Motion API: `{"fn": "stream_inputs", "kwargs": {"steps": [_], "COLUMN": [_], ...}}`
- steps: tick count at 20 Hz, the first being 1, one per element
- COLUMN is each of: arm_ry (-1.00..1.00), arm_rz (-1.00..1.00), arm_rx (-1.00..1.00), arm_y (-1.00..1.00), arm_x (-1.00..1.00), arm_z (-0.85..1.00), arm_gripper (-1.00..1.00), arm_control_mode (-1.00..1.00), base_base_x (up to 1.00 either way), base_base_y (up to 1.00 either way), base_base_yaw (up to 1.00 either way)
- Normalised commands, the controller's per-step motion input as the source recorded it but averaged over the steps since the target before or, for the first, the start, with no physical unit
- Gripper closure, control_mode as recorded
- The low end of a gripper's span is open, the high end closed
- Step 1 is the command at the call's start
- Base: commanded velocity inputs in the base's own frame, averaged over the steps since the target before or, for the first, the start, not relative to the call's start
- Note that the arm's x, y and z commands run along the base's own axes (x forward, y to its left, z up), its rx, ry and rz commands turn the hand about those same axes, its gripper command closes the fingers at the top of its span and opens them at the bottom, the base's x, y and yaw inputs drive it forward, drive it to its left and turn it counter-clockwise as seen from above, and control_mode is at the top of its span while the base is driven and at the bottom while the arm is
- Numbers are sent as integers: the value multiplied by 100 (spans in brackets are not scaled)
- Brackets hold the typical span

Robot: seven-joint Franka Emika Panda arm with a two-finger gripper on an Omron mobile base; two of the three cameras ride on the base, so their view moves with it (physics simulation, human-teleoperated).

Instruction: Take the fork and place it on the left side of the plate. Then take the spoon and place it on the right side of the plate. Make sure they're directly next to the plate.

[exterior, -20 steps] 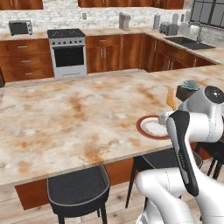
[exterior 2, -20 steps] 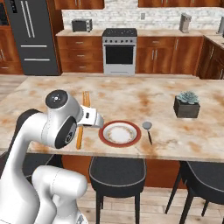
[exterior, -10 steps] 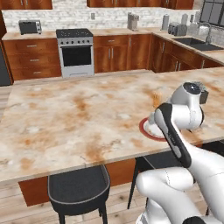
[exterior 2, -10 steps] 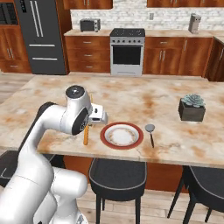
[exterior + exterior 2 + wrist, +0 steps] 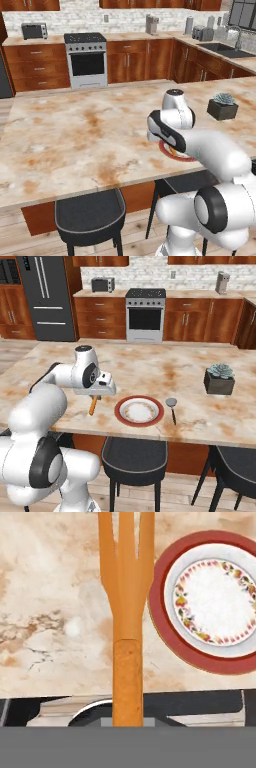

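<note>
Holding the fork (image 5: 126, 612) in our closed gripper (image 5: 96, 397), we are hovering over the counter (image 5: 190, 376), just left of the plate (image 5: 139, 410).

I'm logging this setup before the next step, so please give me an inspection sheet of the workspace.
Surface: marbled counter, near edge by the stools.
Job's things: fork left of the plate, above the counter edge in the hand view; spoon right of the plate, lying on the counter.
Clutter: potted plant far right.
Gripper: gripper at the fork; fork held, jaws closed.
Cables: nothing seen.
Surroundings: stove, fridge, toaster, sink, stools.
</note>
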Motion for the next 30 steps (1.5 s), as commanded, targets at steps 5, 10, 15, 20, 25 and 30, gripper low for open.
{"fn": "stream_inputs", "kwargs": {"steps": [5, 10, 15, 20, 25, 30], "arm_ry": [11, 7, 0, 0, 0, 0], "arm_rz": [-4, -3, -1, 0, 0, 0], "arm_rx": [0, 0, 0, -1, -2, -1], "arm_y": [0, 0, 3, 7, 7, 0], "arm_x": [32, 35, 21, 26, 35, 39], "arm_z": [-51, -50, -46, -41, -39, -37], "arm_gripper": [100, 100, 100, 100, 100, 100], "arm_control_mode": [-100, -100, -100, -100, -100, -100], "base_base_x": [0, 0, 0, 0, 0, 0], "base_base_y": [0, 0, 0, 0, 0, 0], "base_base_yaw": [0, 0, 0, 0, 0, 0]}}
